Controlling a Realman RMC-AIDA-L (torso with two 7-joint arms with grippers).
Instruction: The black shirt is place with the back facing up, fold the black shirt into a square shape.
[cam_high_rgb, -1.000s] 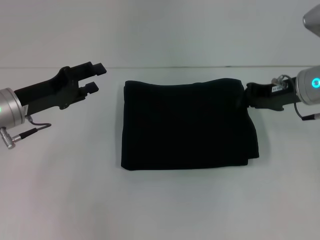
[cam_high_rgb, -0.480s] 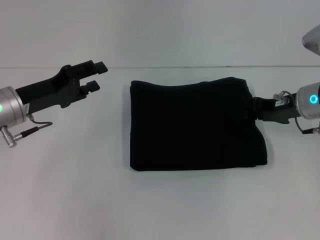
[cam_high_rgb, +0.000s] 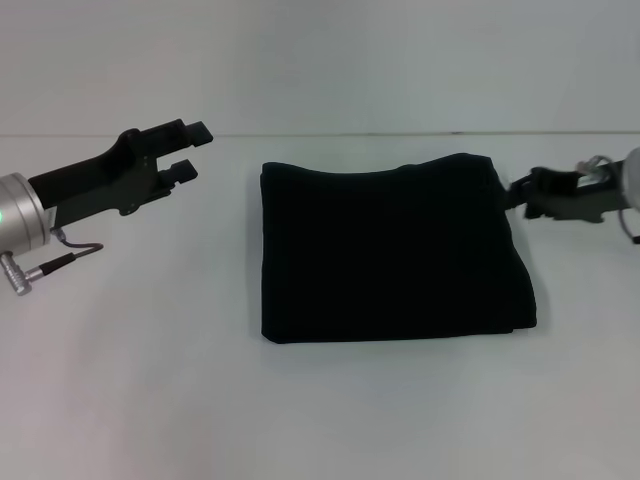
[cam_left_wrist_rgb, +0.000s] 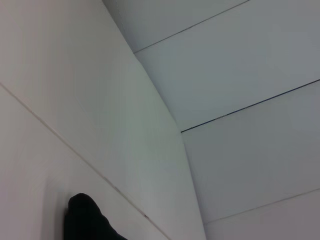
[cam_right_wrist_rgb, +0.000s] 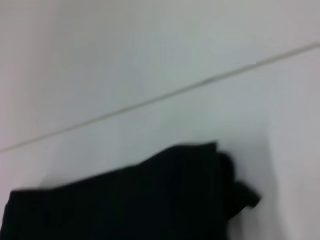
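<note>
In front of you the black shirt (cam_high_rgb: 392, 250) lies folded into a near-square block on the white surface (cam_high_rgb: 320, 410), its back edge toward the far side. Your left gripper (cam_high_rgb: 188, 150) hovers apart from the shirt's far left corner with its fingers spread and nothing between them. Your right gripper (cam_high_rgb: 520, 192) sits right at the shirt's far right corner, seemingly touching the cloth, but whether it is clamped there cannot be made out.
</note>
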